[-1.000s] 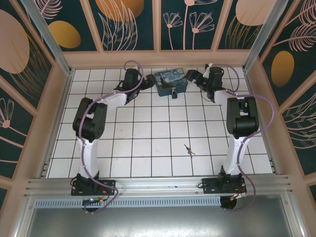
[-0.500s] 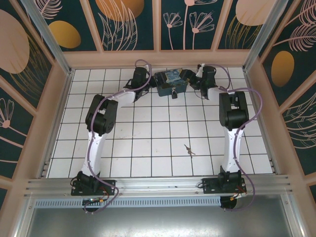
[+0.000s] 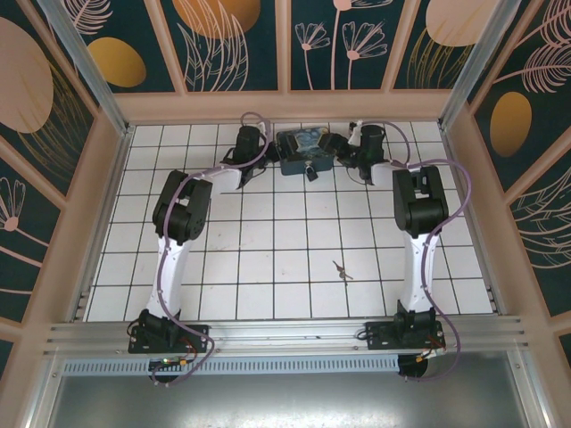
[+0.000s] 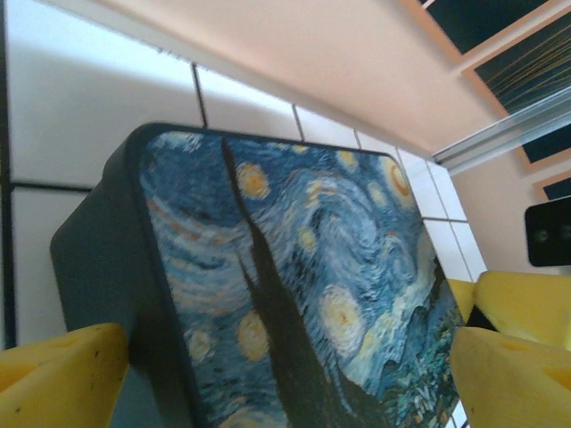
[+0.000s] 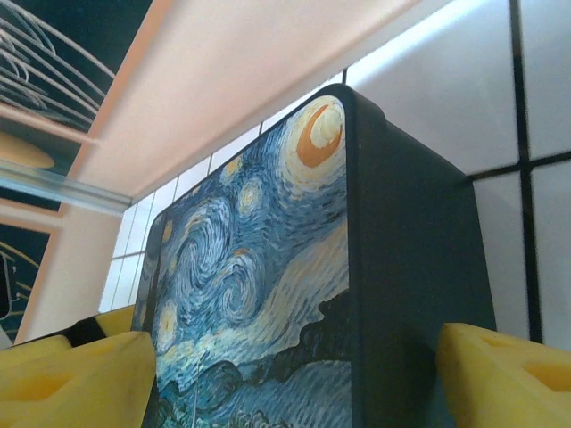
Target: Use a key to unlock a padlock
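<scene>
The padlock (image 3: 311,169) is seen at the far middle of the tiled table (image 3: 268,294), hanging against the near face of the swirl-painted box (image 3: 304,147); it is too small for the state of its shackle to be judged. The key (image 3: 341,269) lies flat on the tiles right of centre, nearer the arm bases and well apart from the padlock and from both arms. The box is straddled from its left end by the left gripper (image 4: 285,383) and from its right end by the right gripper (image 5: 290,379). In each wrist view the 2 yellow fingers (image 4: 53,383) are spread wide with the box between them, but whether the pads are pressed on its sides cannot be told. Should 1 pair be closed before the other, the box could be twisted or pushed toward the far wall (image 3: 285,105), and the padlock swung out of reach. The thin key could be skidded along the tiles when it is picked up. The box's lid is shut, so nothing of its contents can be seen.
</scene>
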